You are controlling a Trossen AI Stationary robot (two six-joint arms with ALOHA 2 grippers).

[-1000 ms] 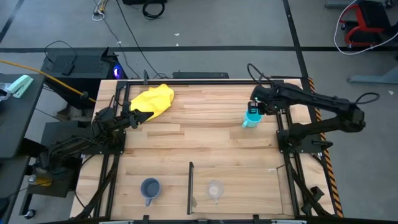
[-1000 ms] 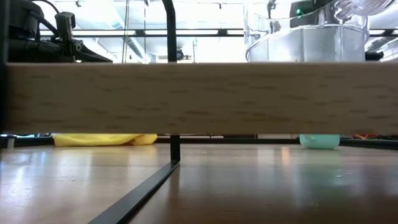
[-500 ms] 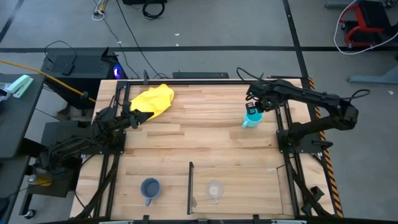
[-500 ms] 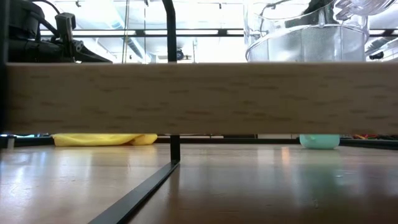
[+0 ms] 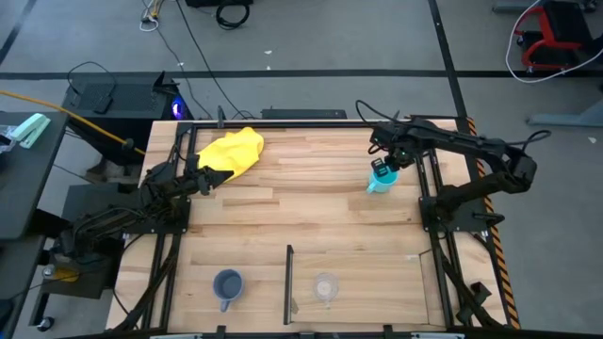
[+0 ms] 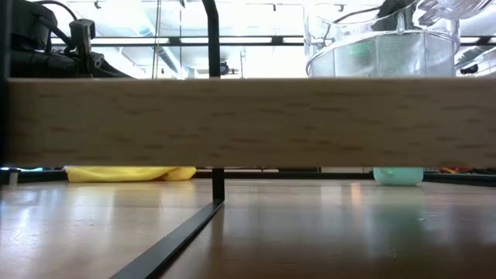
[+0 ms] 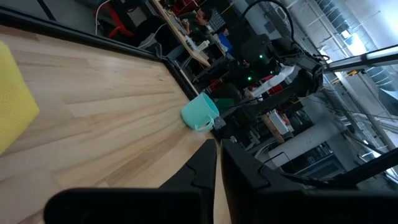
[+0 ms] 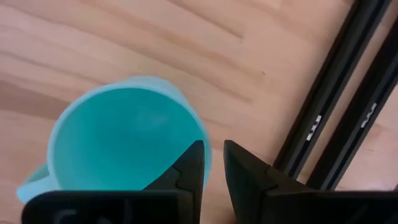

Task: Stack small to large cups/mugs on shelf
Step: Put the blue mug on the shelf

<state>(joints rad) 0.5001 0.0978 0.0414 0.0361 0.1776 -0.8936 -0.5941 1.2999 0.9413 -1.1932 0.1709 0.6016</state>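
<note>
The left gripper [image 5: 202, 178] waits at the table's left, fingers narrow, just beside the yellow cloth [image 5: 232, 151]. The grey-blue mug [image 5: 227, 285] stands on the table left of the dark divider [image 5: 288, 281] and the clear cup [image 5: 325, 287] on the near shelf right of it. Far right, the right gripper [image 8: 210, 163] hangs over the cyan mug [image 8: 121, 146], fingers narrow, gripping nothing, above its rim.

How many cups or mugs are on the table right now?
3. A cyan mug sits far right, under the right gripper. A grey-blue mug stands left of the near divider, a clear cup right of it. None seems hidden.
</note>
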